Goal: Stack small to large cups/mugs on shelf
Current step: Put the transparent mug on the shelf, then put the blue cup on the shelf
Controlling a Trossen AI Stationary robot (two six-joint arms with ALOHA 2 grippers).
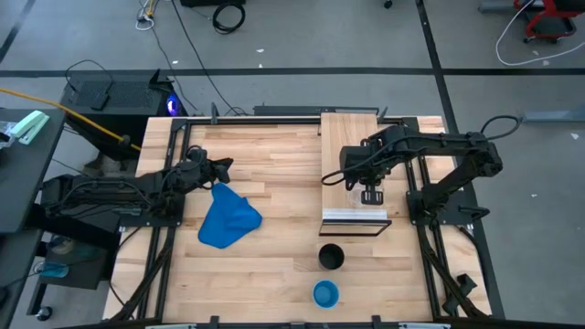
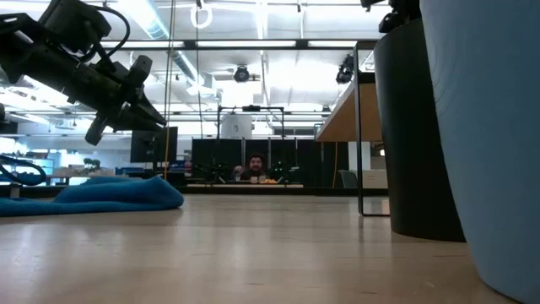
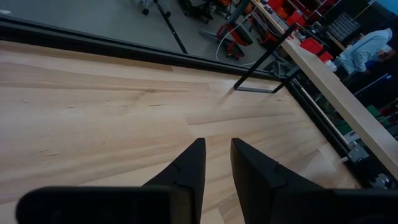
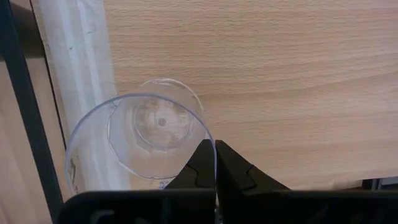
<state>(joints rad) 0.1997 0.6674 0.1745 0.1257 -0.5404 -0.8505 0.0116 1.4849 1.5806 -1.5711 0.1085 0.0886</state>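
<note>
Where the right arm reaches in over the shelf [image 1: 349,146], the right gripper [image 4: 215,163] sits pinched on the rim of the clear cup [image 4: 144,134], one finger inside the wall, one outside. The cup stands upright on the light-wood plank, close beside the silver front edge [image 4: 73,74]. The black cup [image 1: 331,257] stands on the tabletop [image 1: 274,274] just in front of the shelf; the light-blue cup [image 1: 326,293] stands nearer the table's front edge, a little apart from the black one. Left gripper [image 3: 216,163] hovers over bare tabletop at the left side, fingers nearly together with a narrow gap, holding nothing. Blue cloth [image 1: 226,217] lies crumpled just beside it.
</note>
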